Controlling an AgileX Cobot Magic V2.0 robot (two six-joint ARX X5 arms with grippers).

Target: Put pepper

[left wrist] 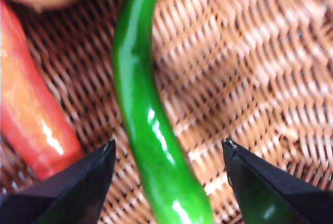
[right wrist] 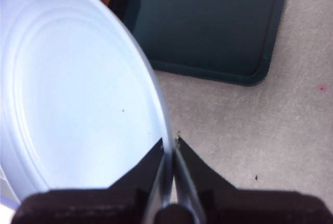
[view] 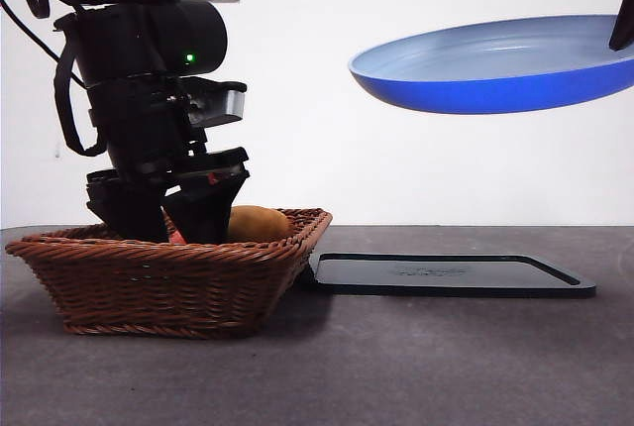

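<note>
The pepper (left wrist: 140,125), long, glossy and dark green, lies on the woven floor of the wicker basket (view: 168,282). My left gripper (left wrist: 167,142) is down inside the basket (left wrist: 250,67), open, one jaw on each side of the pepper's thicker end and neither touching it. The front view shows this gripper (view: 168,216) reaching into the basket's left half, with the basket wall hiding the pepper. My right gripper (right wrist: 170,143) is shut on the rim of a blue plate (right wrist: 78,94). It holds the plate (view: 495,64) high in the air at the right, slightly tilted.
A red pepper (left wrist: 31,114) and a round yellow-brown potato (view: 258,223) share the basket beside the green one. A flat dark tray (view: 446,274) lies on the grey table right of the basket, below the raised plate.
</note>
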